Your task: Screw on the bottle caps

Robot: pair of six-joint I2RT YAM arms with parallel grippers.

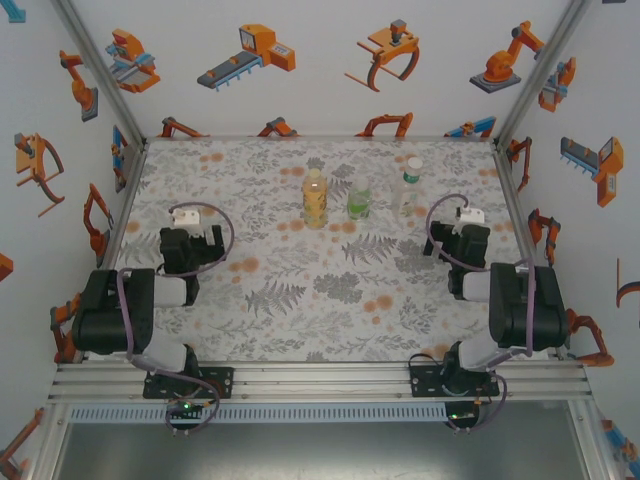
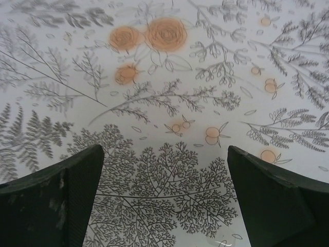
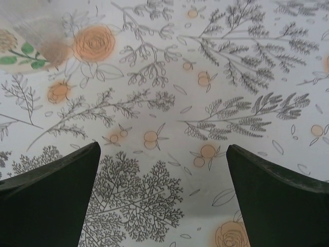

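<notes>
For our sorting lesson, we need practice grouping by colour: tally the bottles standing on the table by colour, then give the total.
Amber bottle: 1
Green bottle: 1
Clear bottle: 1
Total: 3

**Top view.** You see a tablecloth [image 1: 300, 300] printed with grey ferns and small orange blooms, lying flat over the work surface. White walls [image 1: 320, 90] on three sides carry orange machine drawings [image 1: 258, 50] (printed, not solid). Silver frame posts [image 1: 100, 65] rise at the two far corners. Grooved metal rails [image 1: 320, 378] run along the near edge, with a slotted strip [image 1: 320, 412] just in front.

**Left wrist view.** Note the two orange roses [image 2: 165, 34] touching side by side on the cloth.

**Right wrist view.** You find a single rose [image 3: 93, 43] at lower right.
</notes>
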